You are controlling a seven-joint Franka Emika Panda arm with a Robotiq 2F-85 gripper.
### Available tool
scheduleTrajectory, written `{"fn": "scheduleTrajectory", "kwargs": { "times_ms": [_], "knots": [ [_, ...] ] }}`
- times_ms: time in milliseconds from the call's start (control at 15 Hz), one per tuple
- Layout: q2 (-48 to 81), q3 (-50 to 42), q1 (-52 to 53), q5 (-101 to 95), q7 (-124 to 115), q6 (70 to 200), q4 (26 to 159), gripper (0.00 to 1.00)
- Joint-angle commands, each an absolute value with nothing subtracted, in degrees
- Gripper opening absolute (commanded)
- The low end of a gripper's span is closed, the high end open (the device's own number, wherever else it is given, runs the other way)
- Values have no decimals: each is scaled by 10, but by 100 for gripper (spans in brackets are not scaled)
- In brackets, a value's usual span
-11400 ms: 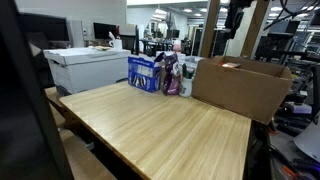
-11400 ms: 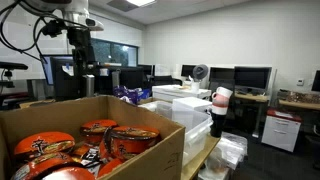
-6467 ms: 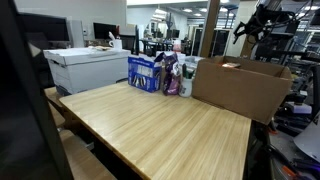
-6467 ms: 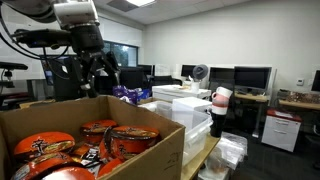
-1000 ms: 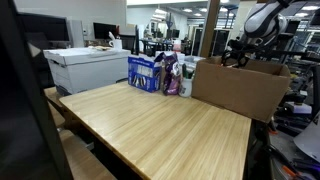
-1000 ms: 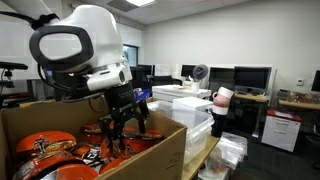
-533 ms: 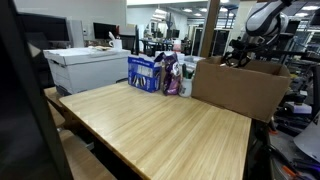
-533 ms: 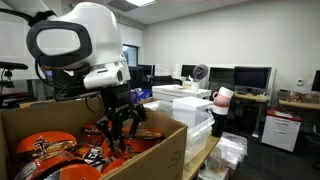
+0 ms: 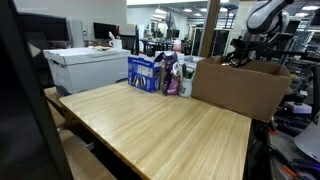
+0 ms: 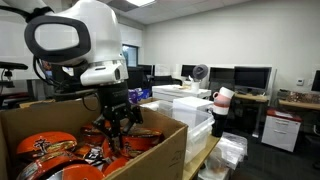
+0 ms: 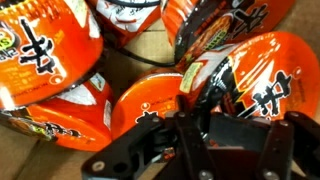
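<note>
Firmly shut, the claw (image 11: pixel 204 112) is down among orange noodle bowls (image 11: pixel 256 78) inside the cardboard box (image 10: pixel 152 160).

Seen from the wrist, the two fingers (image 11: pixel 192 92) meet with no gap to be seen, and nothing is caught between them. One bowl lies tilted among other bowls (image 11: pixel 45 62) of the same orange kind, packed close and touching on the brown bottom of the box. In an exterior view the arm (image 10: pixel 78 40) reaches down over the box wall, with the claw (image 10: pixel 114 143) low among the bowls. In an exterior view the box (image 9: pixel 240 88) stands at the far corner of the wooden worktop (image 9: pixel 160 125), beside a white mug.
</note>
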State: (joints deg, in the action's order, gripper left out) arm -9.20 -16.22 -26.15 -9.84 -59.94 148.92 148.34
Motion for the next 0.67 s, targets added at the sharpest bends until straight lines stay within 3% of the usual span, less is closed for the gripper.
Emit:
{"fn": "scheduleTrajectory", "kwargs": {
  "times_ms": [0,600],
  "knots": [
    [-119,-151,-266,-125,-628,1479,1490,3],
    [-172,-133,-276,-176,-654,1433,1490,2]
  ]
}}
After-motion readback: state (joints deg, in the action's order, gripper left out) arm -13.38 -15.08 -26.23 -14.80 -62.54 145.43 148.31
